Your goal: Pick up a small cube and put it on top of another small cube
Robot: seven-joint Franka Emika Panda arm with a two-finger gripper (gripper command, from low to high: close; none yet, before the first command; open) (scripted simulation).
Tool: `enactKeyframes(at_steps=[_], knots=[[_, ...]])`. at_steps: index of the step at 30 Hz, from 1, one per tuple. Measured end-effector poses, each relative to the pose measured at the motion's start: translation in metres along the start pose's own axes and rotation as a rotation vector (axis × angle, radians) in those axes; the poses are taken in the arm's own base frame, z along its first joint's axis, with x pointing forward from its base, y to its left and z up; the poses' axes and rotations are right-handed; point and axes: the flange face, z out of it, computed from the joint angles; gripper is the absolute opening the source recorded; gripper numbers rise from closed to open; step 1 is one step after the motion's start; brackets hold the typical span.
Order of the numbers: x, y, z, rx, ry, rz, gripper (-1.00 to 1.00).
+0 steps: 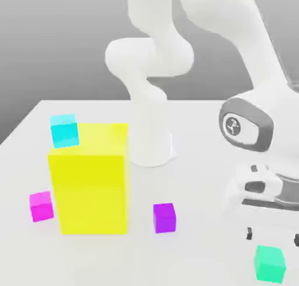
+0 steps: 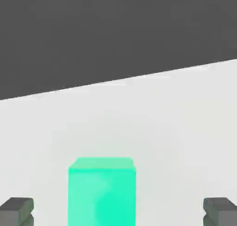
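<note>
The small cube (image 1: 270, 263), sea-green, rests on the white table near the front edge at the exterior view's right. My gripper (image 1: 273, 237) hangs just above it, open. In the hand view the small cube (image 2: 102, 192) stands between the two dark fingertips (image 2: 16, 211), with a wide gap on each side and nothing touching it, so my gripper (image 2: 118, 212) straddles it. Other small cubes lie on the table: a purple one (image 1: 164, 217) and a magenta one (image 1: 41, 206); a cyan-blue one (image 1: 64, 130) rests on top of a yellow block.
A tall yellow block (image 1: 90, 179) stands at the exterior view's left. The cyan-blue cube sits at its far upper corner, the magenta cube by its near left side, the purple cube to its right. The arm's white base (image 1: 149, 144) rises behind.
</note>
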Motion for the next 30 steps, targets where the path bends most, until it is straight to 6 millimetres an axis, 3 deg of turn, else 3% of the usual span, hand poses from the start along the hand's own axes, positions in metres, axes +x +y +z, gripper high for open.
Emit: enactKeyframes(at_steps=[2,3,9,14,20,21,30], knots=[[-0.002,0.001,0.030,-0.002,-0.003,0.000,0.00],[-0.002,0.002,0.038,-0.003,-0.003,-0.001,-1.00],[-0.002,0.002,0.042,-0.002,-0.003,-0.001,-1.00],[-0.003,0.001,-0.014,0.000,-0.004,-0.004,-1.00],[-0.055,-0.026,-0.050,0.078,-0.040,-0.324,-1.00],[-0.054,-0.027,-0.051,0.081,-0.032,-0.369,-1.00],[0.019,-0.009,-0.046,0.006,0.101,-0.667,-1.00]])
